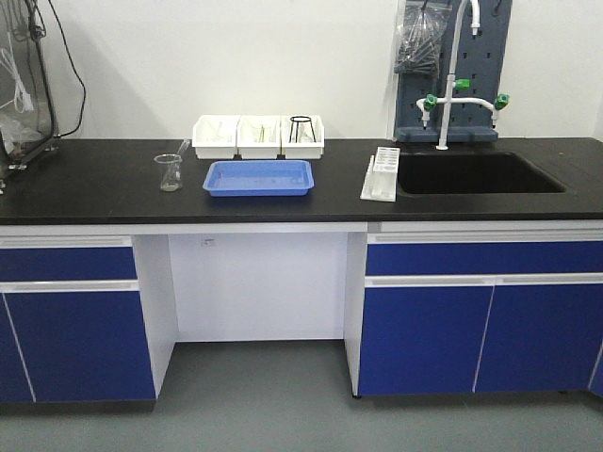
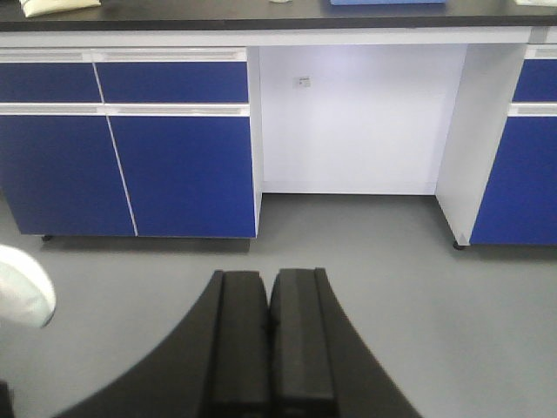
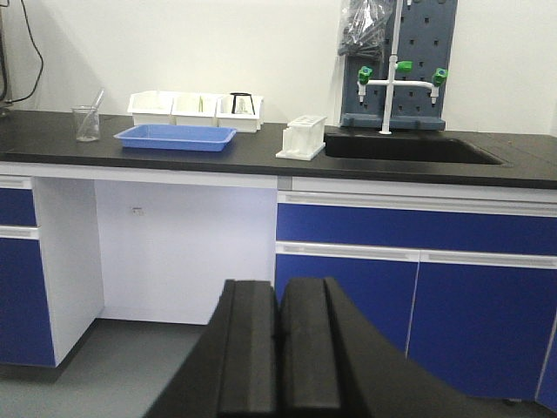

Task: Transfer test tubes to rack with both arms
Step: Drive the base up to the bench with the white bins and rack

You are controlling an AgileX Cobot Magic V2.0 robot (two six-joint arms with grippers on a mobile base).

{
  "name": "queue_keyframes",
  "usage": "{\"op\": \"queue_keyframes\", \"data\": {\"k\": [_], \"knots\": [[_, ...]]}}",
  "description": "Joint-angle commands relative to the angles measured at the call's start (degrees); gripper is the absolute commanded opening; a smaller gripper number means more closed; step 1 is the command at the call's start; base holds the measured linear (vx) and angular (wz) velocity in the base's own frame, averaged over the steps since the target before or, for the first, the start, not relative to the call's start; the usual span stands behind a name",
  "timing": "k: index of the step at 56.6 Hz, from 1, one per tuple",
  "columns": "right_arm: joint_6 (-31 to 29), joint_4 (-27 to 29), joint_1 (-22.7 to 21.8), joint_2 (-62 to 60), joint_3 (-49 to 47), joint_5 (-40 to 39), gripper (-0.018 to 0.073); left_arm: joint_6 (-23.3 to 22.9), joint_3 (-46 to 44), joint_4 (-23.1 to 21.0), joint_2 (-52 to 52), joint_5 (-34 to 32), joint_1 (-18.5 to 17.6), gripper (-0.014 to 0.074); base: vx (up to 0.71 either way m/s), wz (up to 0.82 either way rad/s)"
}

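Well back from the rack [image 1: 381, 174], left pincer [image 2: 268, 283] tilts floorward, right pincer [image 3: 278, 292] sits level, both pressed together.

The rack [image 1: 381, 175] is crowded on one side by the sink [image 1: 480, 173] just beside it. A bare counter strip [image 1: 337, 184] is left between it and the blue tray [image 1: 258, 177]. The tap [image 1: 442, 127] is set behind it.

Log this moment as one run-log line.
left gripper: shut, empty | right gripper: shut, empty | rack: untouched, on counter beside sink
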Motion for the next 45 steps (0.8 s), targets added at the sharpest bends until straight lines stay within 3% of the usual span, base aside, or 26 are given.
{"op": "queue_keyframes", "data": {"k": [1,45], "knots": [[-0.5,-0.3,-0.2,-0.6,0.8,-4.5,-0.0008,-0.5,-1.5,-0.2,-0.7,-4.4,0.0,-0.0004,0.41,0.02],[-0.5,-0.3,-0.2,-0.6,0.8,-4.5,-0.0008,-0.5,-1.5,-0.2,-0.7,-4.4,0.0,-0.0004,0.49,0.02]]}}
